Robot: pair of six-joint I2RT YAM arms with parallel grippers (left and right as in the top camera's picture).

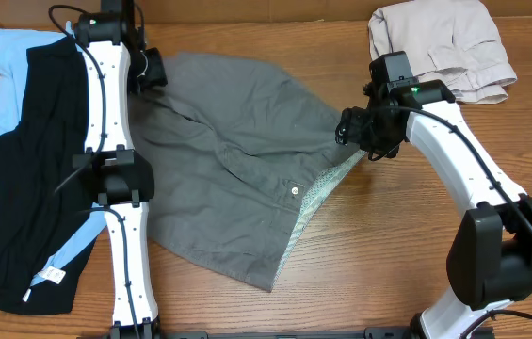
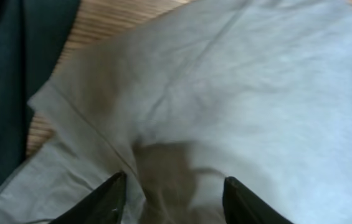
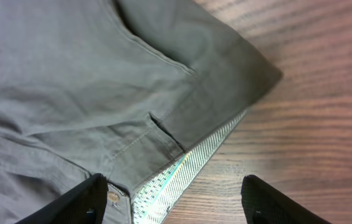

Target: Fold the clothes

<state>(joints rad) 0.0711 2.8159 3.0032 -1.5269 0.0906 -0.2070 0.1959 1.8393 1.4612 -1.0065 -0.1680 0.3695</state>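
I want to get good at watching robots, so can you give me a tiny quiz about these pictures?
1. True or false: the beige trousers lie apart from the grey shorts.
2. Pick one. The lining showing at the shorts' waistband is: A) red, B) pale and speckled, C) black.
3. Fill the gap: the left gripper and the right gripper are both ____ above the shorts.

Key: 1 true; 2 B; 3 open.
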